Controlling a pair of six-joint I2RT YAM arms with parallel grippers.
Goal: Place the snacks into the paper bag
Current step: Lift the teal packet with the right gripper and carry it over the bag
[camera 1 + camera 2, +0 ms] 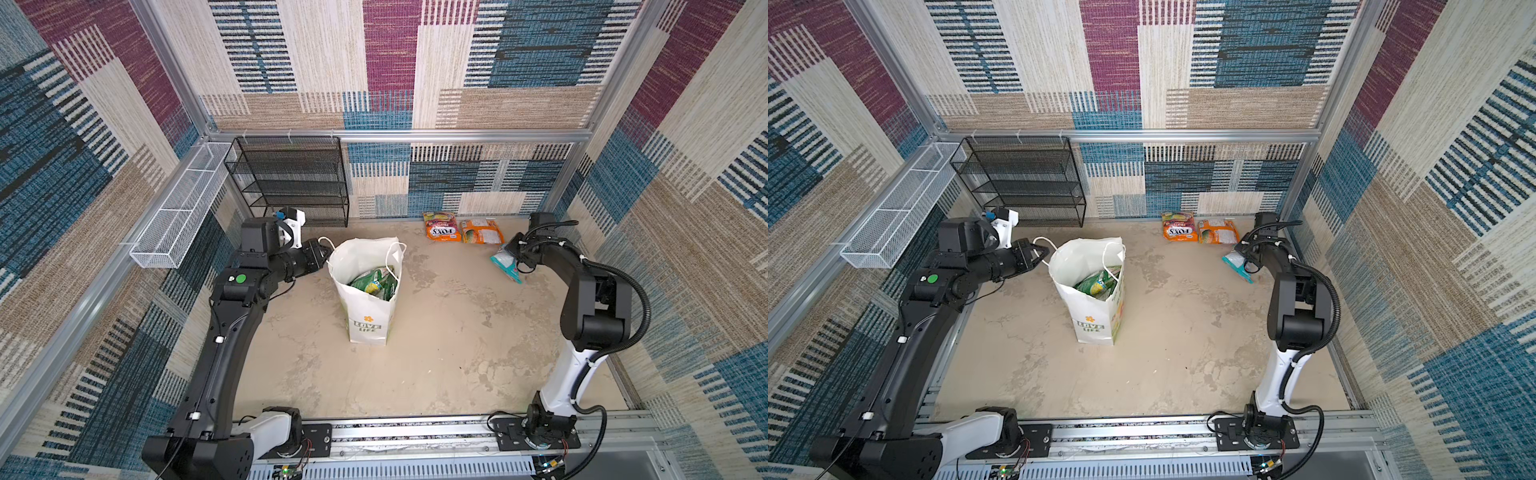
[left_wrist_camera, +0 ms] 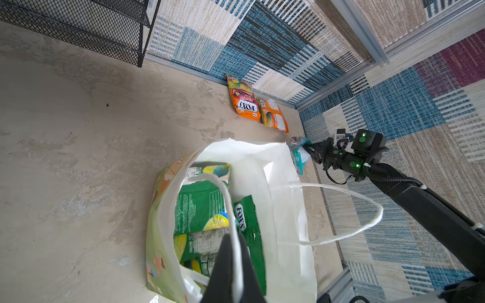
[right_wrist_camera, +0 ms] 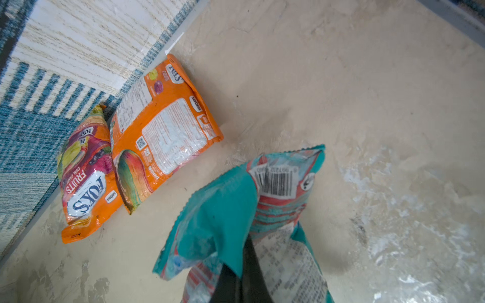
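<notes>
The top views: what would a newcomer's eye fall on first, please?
The white paper bag stands in the middle, green packets inside, the left hand pinching its cord handle. Near the far right corner the right hand grips a teal packet, beside two orange packets lying by the back wall.

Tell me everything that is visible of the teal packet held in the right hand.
The teal packet is a small crinkly plastic pouch, teal with red-pink stripes, a white barcode label, fine print on a pale panel and a serrated edge. It is creased and folded where the right hand pinches it. It hangs tilted by the right wall; whether its low end touches the tabletop cannot be told.
</notes>
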